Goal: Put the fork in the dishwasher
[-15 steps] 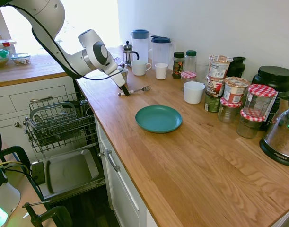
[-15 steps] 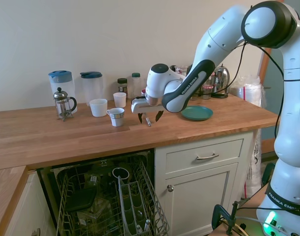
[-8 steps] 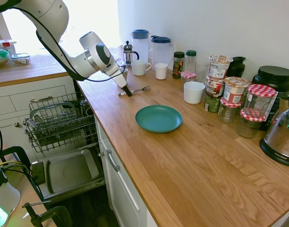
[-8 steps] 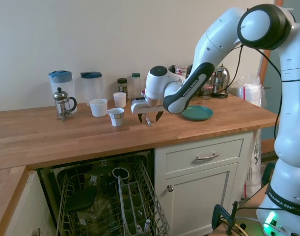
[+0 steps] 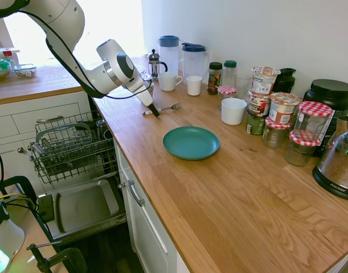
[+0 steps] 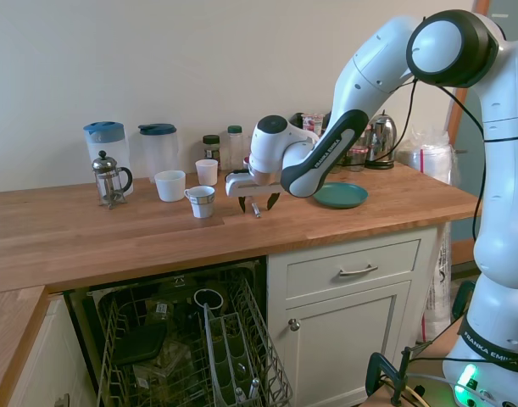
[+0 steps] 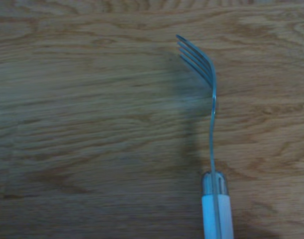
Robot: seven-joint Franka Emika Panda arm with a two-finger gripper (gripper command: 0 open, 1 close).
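Grasp step here: the gripper [image 6: 257, 204] hovers high over the fork [image 5: 162, 108], upper-middle of the table [image 5: 230, 187], fingers spread either side, gripping nothing. Next I'd say go down, pinch the handle, lift, then head to the dishwasher [image 5: 71, 153] lower left.

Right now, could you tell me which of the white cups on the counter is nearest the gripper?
The patterned cup, standing alone beside the gripper; the other cups stand further back near the wall.

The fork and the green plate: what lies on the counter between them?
Nothing; in the first exterior view only bare wooden counter separates the fork from the green plate.
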